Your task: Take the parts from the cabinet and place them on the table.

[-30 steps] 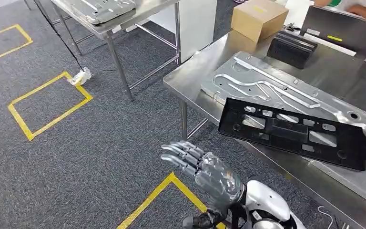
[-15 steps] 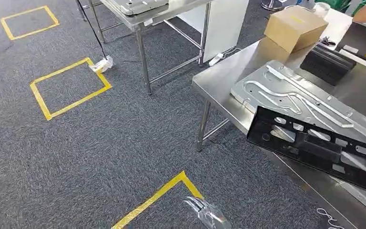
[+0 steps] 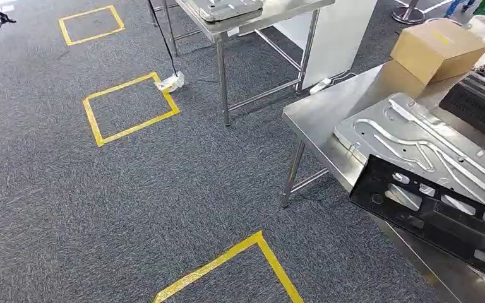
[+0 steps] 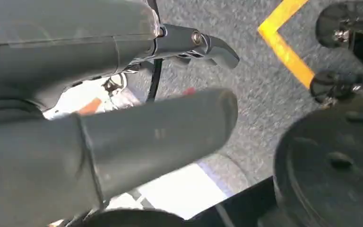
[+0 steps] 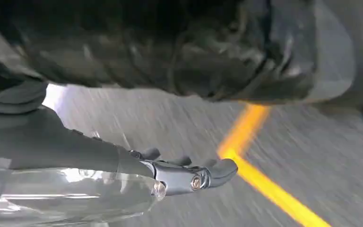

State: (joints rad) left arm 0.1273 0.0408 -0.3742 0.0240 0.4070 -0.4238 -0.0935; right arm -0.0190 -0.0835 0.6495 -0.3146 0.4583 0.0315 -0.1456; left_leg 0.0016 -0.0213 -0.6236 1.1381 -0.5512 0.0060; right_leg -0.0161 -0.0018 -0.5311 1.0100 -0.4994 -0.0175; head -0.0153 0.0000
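A black plastic frame lies tilted over a silver stamped metal panel on the steel table at the right of the head view. My left hand hangs over the grey carpet in the left wrist view, thumb and fingers held straight and apart, with nothing in them. My right hand also hangs above the carpet near a yellow tape line, its fingers stretched out and holding nothing.
A cardboard box and a black ribbed part sit farther back on the table. A second steel table with a metal panel stands behind. Yellow tape squares mark the carpet, and a white crumpled scrap lies by one.
The whole head picture has shifted right, so the camera has turned left, away from the table. The hand raised at the bottom of the head view a second ago has dropped out of it.
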